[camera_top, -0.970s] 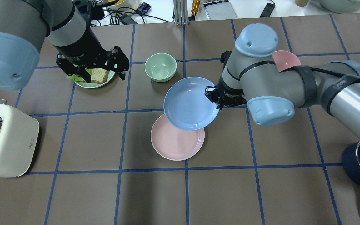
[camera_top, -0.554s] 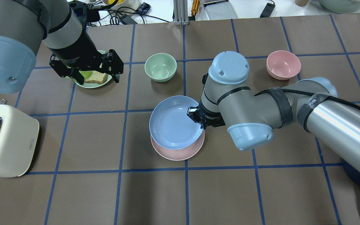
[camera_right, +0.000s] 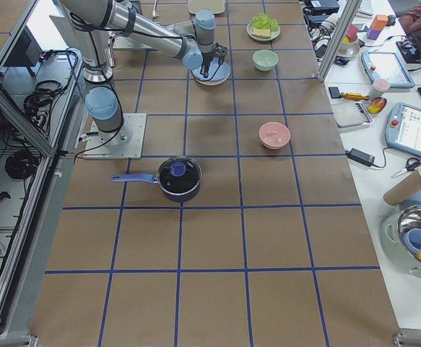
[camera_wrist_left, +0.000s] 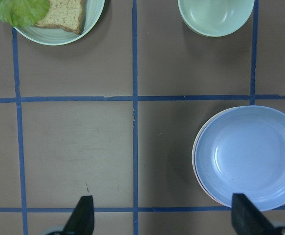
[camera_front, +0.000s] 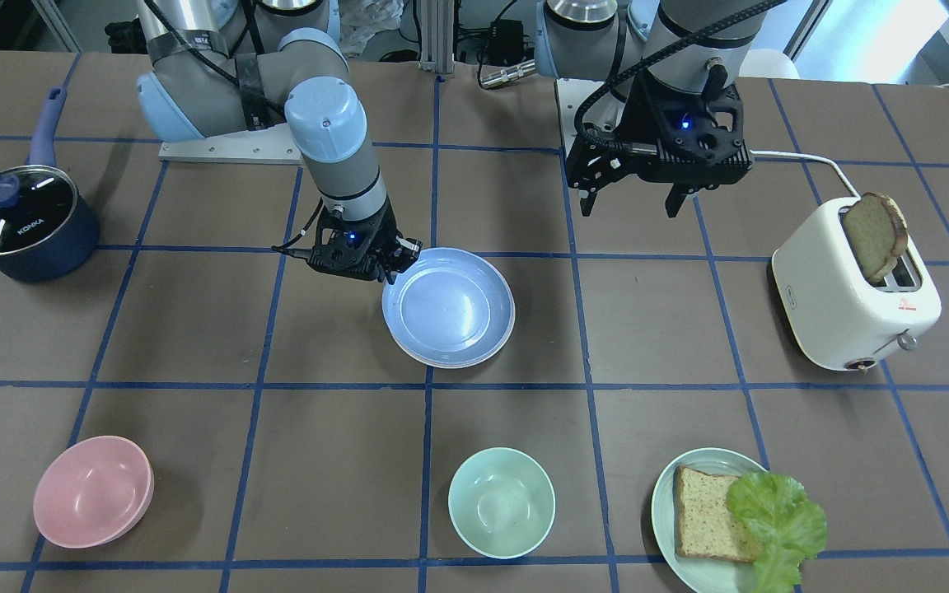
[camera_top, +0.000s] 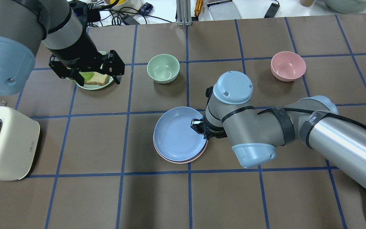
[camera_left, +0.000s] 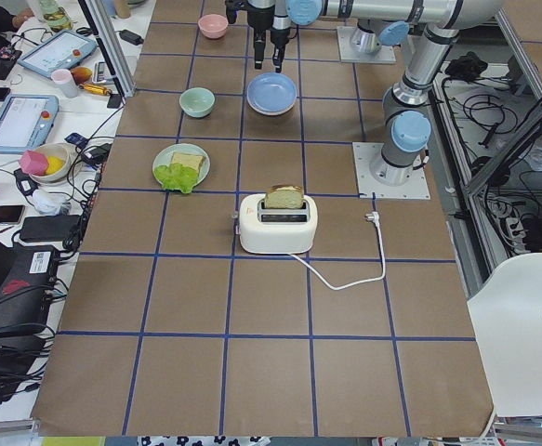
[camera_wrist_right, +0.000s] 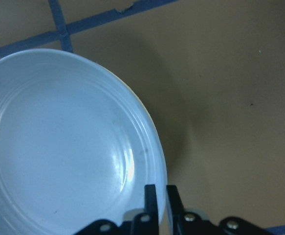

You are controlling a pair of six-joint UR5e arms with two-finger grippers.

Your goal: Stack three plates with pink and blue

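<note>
Blue plate [camera_top: 176, 133] seen at centre of overhead frame, nested on pink plate [camera_top: 183, 161], of which only thin lower rim is shown; both carried by desk [camera_top: 91, 143]. Blue plate's right rim is pinched by right pincer [camera_top: 199, 128], fingers nearly closed upon it. Left pincer [camera_top: 95, 78] is held spread wide and empty in upper left of frame, above green plate [camera_top: 103, 86] with bread and lettuce.
</note>
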